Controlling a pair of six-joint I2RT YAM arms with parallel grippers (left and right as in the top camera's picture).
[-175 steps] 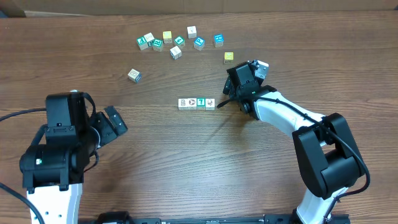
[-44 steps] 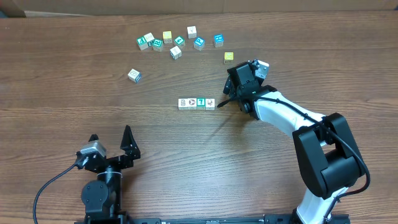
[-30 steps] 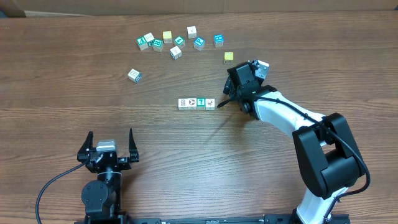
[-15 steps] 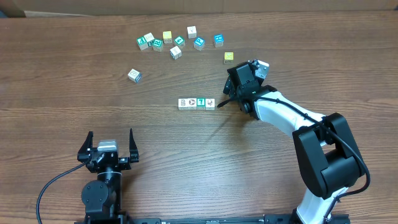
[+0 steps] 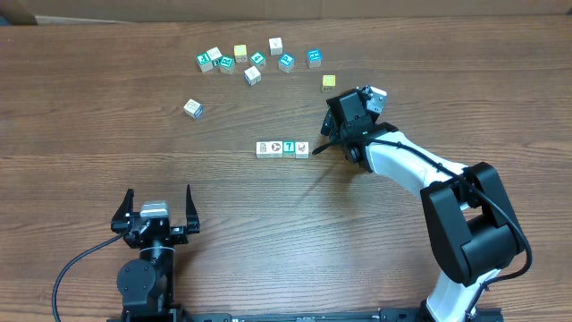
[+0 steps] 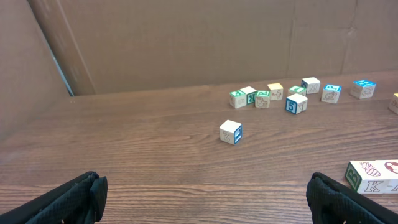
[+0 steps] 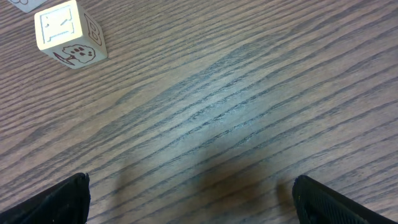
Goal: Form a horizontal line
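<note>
Overhead camera looks steeply down on the desk (image 5: 268, 233), horizontal line (image 5: 282, 149) central. Left wrist camera views that line low, from afar; right wrist camera, close beside it.

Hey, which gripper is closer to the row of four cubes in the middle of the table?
Right. The right gripper sits just beside the right end of the row of four cubes; the left gripper is far off, near the front edge of the table.

Light even, diffuse, from above. Soft short shadows beside loose cubes (image 6: 231, 132). Pale sheen on table (image 7: 205, 118). Focus sharp.
</note>
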